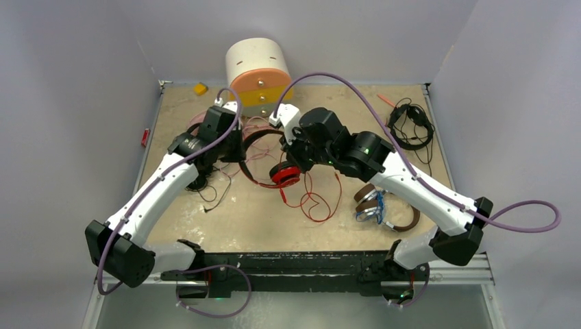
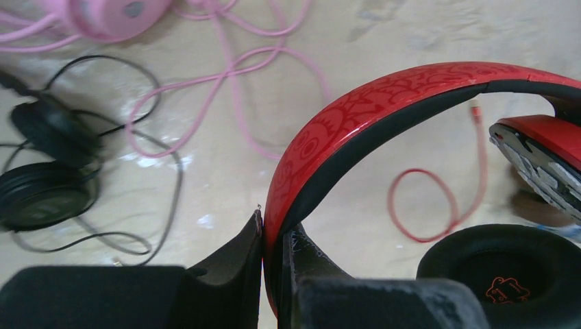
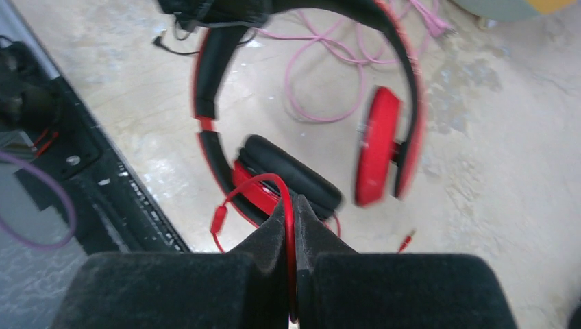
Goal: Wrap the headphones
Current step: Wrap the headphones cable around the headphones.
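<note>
**RED HEADPHONES GRIPPED AT THE BAND, CABLE PINCHED**

The left tool (image 2: 273, 236) is closed on the headband of the red headphones (image 2: 384, 96). Its two fingers press the band's outer and inner faces near the middle of the arch. The right tool (image 3: 290, 226) is closed on the red cable (image 3: 264, 177), which runs as a thin line between the pressed fingers and loops back toward the ear cups. The set sits at the middle of the tabletop (image 1: 274, 223), between the two wrists. Whether the cups rest on the surface or hang clear cannot be told.

Limits of view:
- **Tool tips:** From above, both tools' tips are hidden beneath their own wrists.
- **Red set:** The right wrist view blurs the red outer cup. The left wrist view cuts off one red cup at its right edge.
- **Pink set:** The left wrist view shows the pink headphones (image 2: 113, 10) only as a sliver at the top edge, with the pink cable (image 2: 233, 75) trailing loose beside them. From above, the left arm covers most of that set.

One pair of black headphones (image 2: 48, 192) lies left of the left tool with its cable loose. A second black pair (image 1: 411, 123) lies at the far right. The brown headphones (image 1: 370, 202) lie at the near right, beside the right arm. The drawer box (image 1: 258, 68) stands at the far edge.
</note>
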You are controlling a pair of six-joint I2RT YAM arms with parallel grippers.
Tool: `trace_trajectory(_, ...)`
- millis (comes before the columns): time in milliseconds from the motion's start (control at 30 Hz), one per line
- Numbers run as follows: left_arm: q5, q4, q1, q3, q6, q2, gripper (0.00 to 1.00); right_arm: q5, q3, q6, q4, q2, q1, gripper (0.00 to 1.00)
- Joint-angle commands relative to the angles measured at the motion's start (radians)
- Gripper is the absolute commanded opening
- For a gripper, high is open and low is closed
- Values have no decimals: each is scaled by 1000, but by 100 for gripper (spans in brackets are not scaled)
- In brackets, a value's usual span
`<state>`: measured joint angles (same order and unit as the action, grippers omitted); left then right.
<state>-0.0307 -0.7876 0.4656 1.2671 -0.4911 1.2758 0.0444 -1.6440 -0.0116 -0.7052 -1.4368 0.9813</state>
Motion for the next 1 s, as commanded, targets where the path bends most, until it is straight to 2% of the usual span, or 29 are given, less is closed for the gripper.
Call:
trace_trajectory(0,-127,41,2,-50,107,-82,0,143,-39,-21,-22,-2,-2,0)
trace_trajectory(200,2,90,29,-127,214,-157,0,160,-62,-30,-6,-43,-7,0)
trace_trajectory(367,73,146,36,-207,271,-264,0,176,-78,-31,-18,-77,-52,5)
trace_trajectory(633,267,147,62,-237,282,-296,0,48,-29,-5,55,-77,-158,4)
trace_trajectory(967,372,113,71,-204,230,-332,0,19,42,56,101,-82,-243,2)
